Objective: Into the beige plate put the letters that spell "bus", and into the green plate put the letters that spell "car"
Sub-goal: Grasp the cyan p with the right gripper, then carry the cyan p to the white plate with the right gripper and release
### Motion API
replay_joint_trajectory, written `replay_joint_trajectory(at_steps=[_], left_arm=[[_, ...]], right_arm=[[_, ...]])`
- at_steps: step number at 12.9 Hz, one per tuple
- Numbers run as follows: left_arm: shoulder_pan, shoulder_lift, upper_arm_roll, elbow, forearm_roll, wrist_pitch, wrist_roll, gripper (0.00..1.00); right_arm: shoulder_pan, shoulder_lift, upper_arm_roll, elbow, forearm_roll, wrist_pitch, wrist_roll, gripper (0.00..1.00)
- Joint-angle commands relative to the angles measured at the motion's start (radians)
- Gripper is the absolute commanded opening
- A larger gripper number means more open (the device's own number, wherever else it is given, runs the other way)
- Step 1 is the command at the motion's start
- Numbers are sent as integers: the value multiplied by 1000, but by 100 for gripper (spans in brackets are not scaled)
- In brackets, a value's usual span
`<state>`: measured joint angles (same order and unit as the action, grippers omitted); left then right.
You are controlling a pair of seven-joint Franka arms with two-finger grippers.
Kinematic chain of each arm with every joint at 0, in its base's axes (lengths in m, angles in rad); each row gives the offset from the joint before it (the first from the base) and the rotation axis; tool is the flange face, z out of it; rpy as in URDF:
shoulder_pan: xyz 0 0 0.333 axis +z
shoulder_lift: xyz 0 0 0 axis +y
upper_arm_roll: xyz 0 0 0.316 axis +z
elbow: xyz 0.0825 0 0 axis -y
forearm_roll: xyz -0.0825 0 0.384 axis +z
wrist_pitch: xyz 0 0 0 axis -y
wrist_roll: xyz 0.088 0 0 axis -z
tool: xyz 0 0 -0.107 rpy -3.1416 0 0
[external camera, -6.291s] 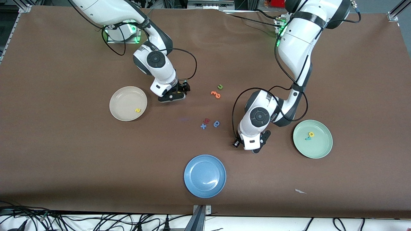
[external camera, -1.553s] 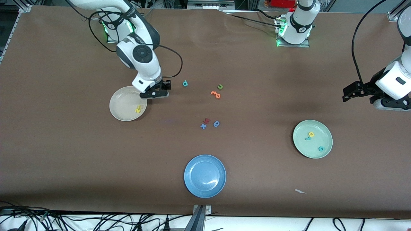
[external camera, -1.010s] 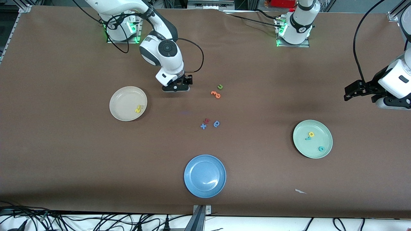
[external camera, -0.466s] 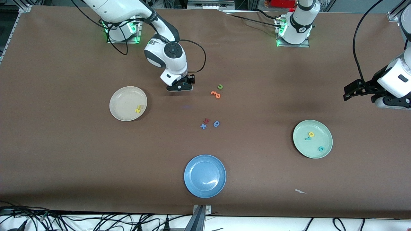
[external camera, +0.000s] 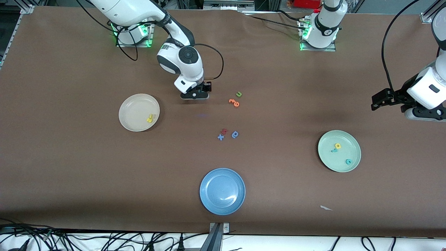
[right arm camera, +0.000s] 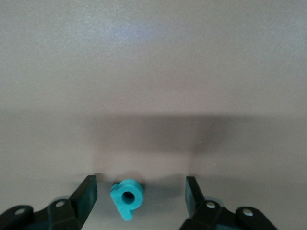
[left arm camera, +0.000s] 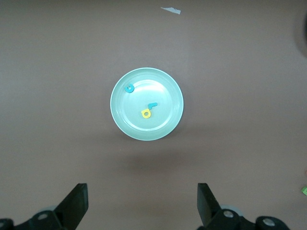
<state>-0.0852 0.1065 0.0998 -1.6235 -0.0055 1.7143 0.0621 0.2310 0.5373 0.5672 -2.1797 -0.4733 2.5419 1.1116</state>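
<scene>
Between the spread fingers of your right hand (right arm camera: 139, 191) lies the teal b (right arm camera: 126, 196), flat on the table (external camera: 69, 167), touched by neither finger; that hand is low over the table and released, holding nothing. Toward the right arm's end from that hand sits the beige plate (external camera: 134, 106), with the yellow u (external camera: 152, 116) and yellow s (external camera: 149, 120) touching each other near its rim.

Your left hand (left arm camera: 141, 203) waits up in the air at the left arm's end of the table, fingers wide apart and empty. Its wrist view looks down on the green plate (left arm camera: 165, 127), which holds the teal c (left arm camera: 129, 87), the thin teal r (left arm camera: 152, 105) and the yellow a (left arm camera: 146, 113), the r and a just beside each other, the c apart from them.
</scene>
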Motion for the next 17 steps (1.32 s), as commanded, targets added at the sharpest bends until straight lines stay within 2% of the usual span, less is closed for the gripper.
replay_joint_trajectory(at_steps=[1, 3, 8, 12, 15, 17], left_arm=[[7, 21, 3, 30, -18, -21, 22, 100], [7, 31, 3, 30, -22, -19, 16, 100], [-4, 41, 1, 46, -22, -21, 13, 100], [-4, 45, 0, 48, -22, -19, 15, 100], [-4, 48, 1, 50, -24, -21, 15, 100], [-4, 48, 0, 51, -22, -19, 15, 100]], right_arm=[[30, 18, -4, 9, -22, 27, 39, 83], [30, 24, -4, 8, -27, 31, 39, 81], [30, 23, -6, 0, -62, 31, 37, 65], [30, 21, -6, -2, -64, 29, 37, 44], [30, 20, -6, -6, -64, 28, 36, 34], [30, 12, -7, -11, -64, 26, 31, 21]])
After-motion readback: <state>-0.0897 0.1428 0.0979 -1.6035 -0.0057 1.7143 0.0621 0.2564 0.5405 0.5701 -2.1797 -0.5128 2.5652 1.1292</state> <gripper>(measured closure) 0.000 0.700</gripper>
